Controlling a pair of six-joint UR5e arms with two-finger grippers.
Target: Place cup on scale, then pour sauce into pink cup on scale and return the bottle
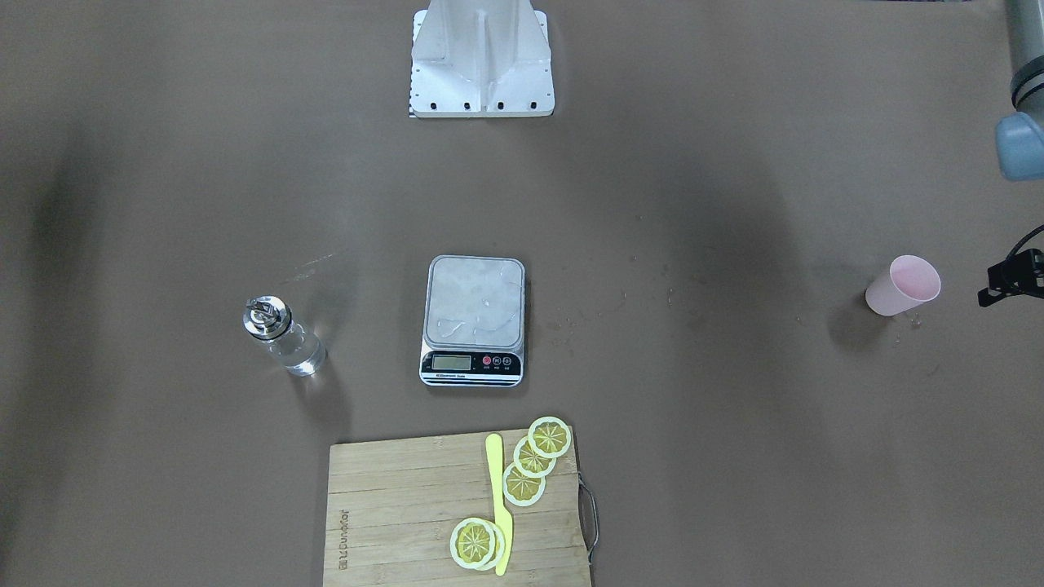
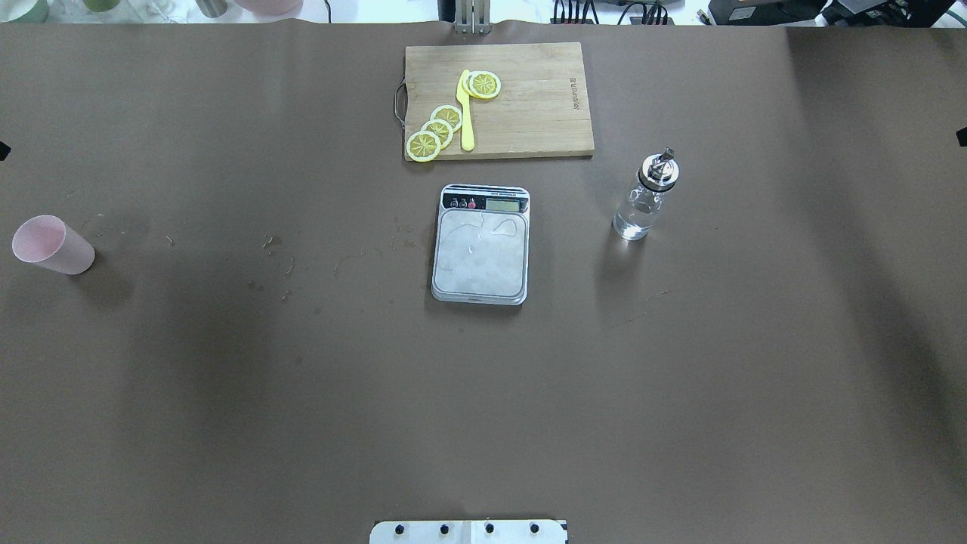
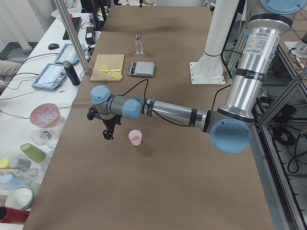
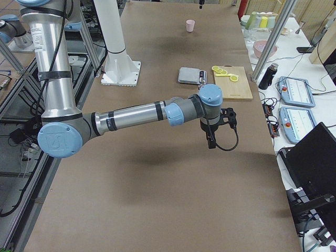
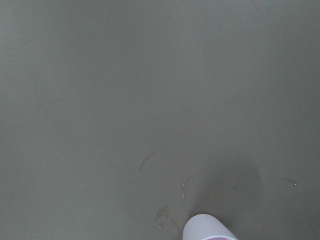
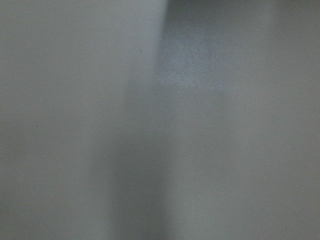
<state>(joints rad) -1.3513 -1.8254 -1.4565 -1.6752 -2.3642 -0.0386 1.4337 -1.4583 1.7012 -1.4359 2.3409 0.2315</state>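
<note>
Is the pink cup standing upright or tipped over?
Upright: in the left side view the cup stands on its narrow base on the table, with its open rim facing up.

Wrist view mostly filled by a flat, matte grey-brown table covering (image 5: pixel 125 90), evenly lit. A small pale pink tapered cup (image 5: pixel 209 229) sits at the near edge, right of centre, cut off by the frame; only a rounded part shows, and it looks almost white. On the covering just beyond it are a few short curved scuff marks (image 5: pixel 146 161) and specks, and a soft dark shadow (image 5: pixel 237 176) lies to the far right of the cup.
</note>
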